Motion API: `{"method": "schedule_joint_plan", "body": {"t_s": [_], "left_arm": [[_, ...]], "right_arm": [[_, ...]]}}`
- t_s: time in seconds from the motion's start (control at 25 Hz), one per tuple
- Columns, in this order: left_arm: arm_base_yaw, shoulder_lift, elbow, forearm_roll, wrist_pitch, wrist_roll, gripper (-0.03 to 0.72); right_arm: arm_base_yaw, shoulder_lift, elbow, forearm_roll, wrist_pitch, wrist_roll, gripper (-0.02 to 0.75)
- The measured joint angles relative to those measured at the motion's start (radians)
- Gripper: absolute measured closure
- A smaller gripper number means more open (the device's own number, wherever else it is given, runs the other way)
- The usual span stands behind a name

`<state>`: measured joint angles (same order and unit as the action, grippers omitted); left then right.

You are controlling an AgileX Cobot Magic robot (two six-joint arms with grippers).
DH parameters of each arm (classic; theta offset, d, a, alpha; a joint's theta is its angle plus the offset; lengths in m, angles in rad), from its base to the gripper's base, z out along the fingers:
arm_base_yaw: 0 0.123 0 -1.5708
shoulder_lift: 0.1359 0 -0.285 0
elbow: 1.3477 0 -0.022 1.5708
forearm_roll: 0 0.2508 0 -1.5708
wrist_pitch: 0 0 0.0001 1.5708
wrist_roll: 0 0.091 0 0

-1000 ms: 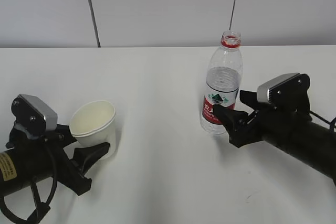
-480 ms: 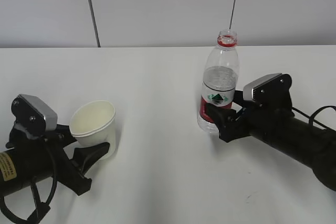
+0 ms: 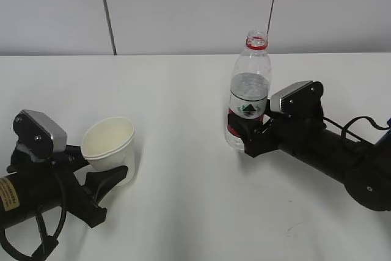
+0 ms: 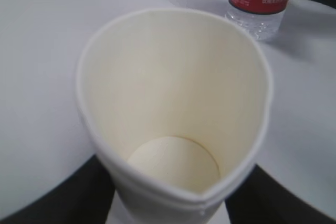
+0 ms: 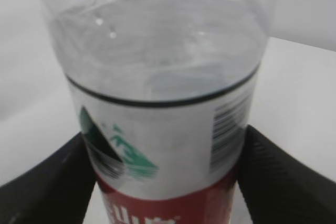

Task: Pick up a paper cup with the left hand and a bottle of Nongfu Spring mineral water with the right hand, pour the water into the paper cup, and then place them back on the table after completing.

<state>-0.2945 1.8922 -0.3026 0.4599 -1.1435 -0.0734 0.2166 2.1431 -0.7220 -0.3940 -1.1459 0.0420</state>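
The paper cup (image 3: pixel 110 145) is white, empty and squeezed oval; it stands near the table's (image 3: pixel 183 84) front left. My left gripper (image 3: pixel 101 164) is shut on its lower wall. In the left wrist view the cup (image 4: pixel 173 93) fills the frame between my black fingers (image 4: pixel 50 198) of the left gripper (image 4: pixel 170 203). The uncapped bottle (image 3: pixel 247 99) has a red-and-white label and water (image 3: pixel 248 84) up to its shoulder. My right gripper (image 3: pixel 245 134) is open around its label. In the right wrist view the bottle (image 5: pixel 163 108) sits upright in the right gripper (image 5: pixel 165 187).
A grey wall with two dark vertical seams (image 3: pixel 107 10) stands behind the table's far edge. Loose cables (image 3: pixel 360 123) trail from the right arm. The bottle's base (image 4: pixel 257 6) shows beyond the cup in the left wrist view.
My right gripper has nudged the bottle to the left, toward the cup, still upright. The left gripper and the cup have not moved.
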Motion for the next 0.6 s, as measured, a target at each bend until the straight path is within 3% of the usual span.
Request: {"method": "schedule_joint_plan", "body": {"t_s": [0.24, 0.6], "left_arm": [[0.0, 0.0, 0.0, 0.0, 0.0, 0.0, 0.295], [0.0, 0.0, 0.0, 0.001, 0.0, 0.0, 0.295]], "right_arm": [[0.0, 0.013, -0.022, 0.0, 0.0, 0.0, 0.172], [0.0, 0.013, -0.024, 0.0, 0.0, -0.002, 0.414]]}}
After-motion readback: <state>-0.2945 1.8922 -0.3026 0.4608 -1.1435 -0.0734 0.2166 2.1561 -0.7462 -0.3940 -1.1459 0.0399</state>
